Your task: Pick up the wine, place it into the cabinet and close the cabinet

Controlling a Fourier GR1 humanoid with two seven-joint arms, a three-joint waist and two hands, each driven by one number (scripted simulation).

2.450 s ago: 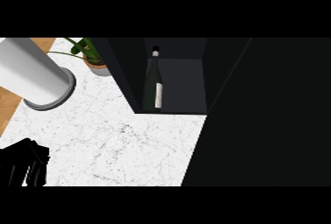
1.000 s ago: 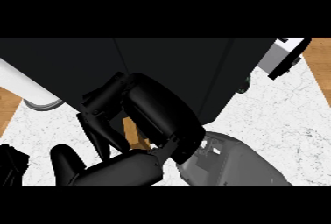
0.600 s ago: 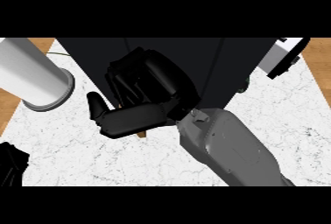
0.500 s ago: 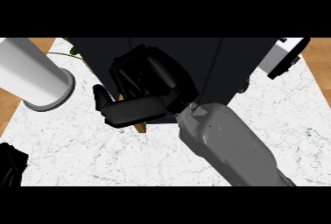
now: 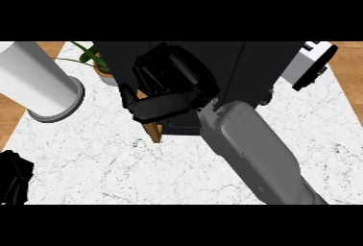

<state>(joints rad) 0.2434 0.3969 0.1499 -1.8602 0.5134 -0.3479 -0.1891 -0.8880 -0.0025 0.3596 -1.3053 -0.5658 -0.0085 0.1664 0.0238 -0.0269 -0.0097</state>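
Since two and a half seconds ago the right hand [image 5: 170, 89] has come up in front of the cabinet [image 5: 237, 62], covering the place where an open compartment with the wine standing in it showed before. In the last half second it has barely shifted, while the potted plant [image 5: 96, 60] at 11 o'clock has come further into view.

The right hand now lies against the dark cabinet front just above the middle of the view. Its fingers [image 5: 159, 67] are curled in toward the palm and its thumb [image 5: 159, 109] stretches out toward 9 o'clock. Nothing can be seen inside the grasp. A grey forearm [image 5: 255, 153] runs from the hand down toward 5 o'clock.

The wine does not show. The hand and the cabinet's dark face hide whatever lies behind them, so its place cannot be told from this view.

A small brown wedge [image 5: 154, 132] pokes out just below the thumb, at the cabinet's lower edge, touching the white marble counter [image 5: 106, 163]. What it belongs to cannot be told.

The left hand [image 5: 14, 180] rests at 8 o'clock by the view's edge, fingers bent and pointing down, well apart from the cabinet.

A tall white cylinder [image 5: 35, 81] stands at 10 o'clock, near the plant. A white appliance [image 5: 312, 62] sits at 2 o'clock, just beside the cabinet's right side.
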